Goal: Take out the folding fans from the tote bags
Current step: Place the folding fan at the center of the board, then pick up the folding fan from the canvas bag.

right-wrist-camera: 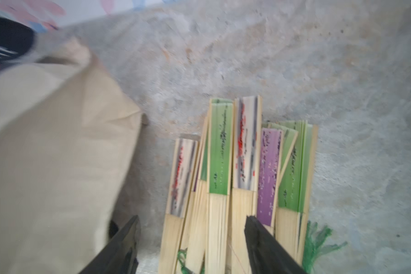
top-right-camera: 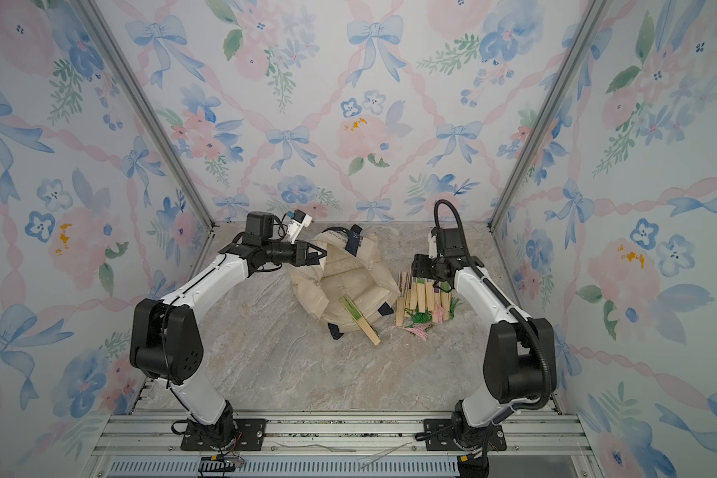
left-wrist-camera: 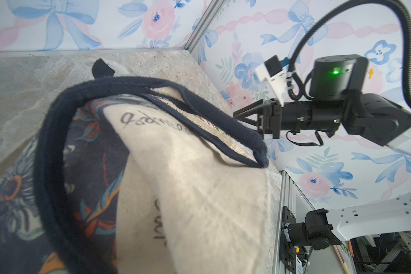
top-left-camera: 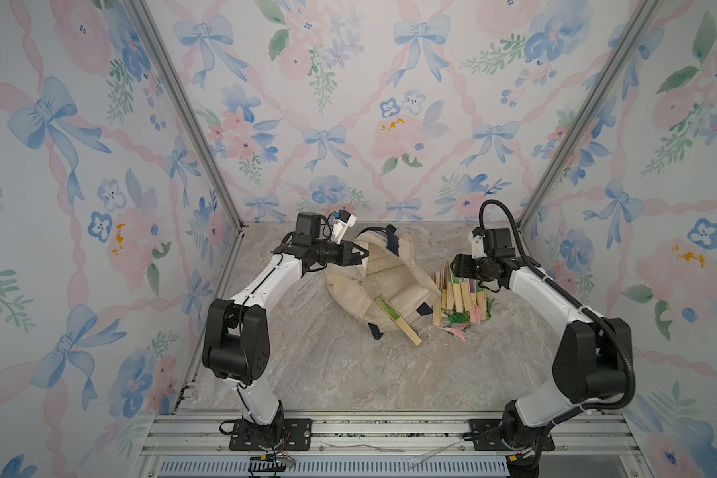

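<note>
Right wrist view shows the right end effector (right-wrist-camera: pixel 192 220) wide open, holding nothing, over the folding fans (right-wrist-camera: pixel 220 154) piled on the table (right-wrist-camera: pixel 294 59) beside the tote bag (right-wrist-camera: pixel 57 142). In a top view the left end effector (top-left-camera: pixel 361 253) pinches the bag's rim; one fan (top-left-camera: pixel 395 318) lies on the bag.

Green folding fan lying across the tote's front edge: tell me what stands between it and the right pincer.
Nothing covers the green-leaved bamboo folding fan; it lies exposed on the cream canvas tote bag. The open right pincer hangs over the pile of fans beside the bag, and only the tote's low side fold lies between.
</note>
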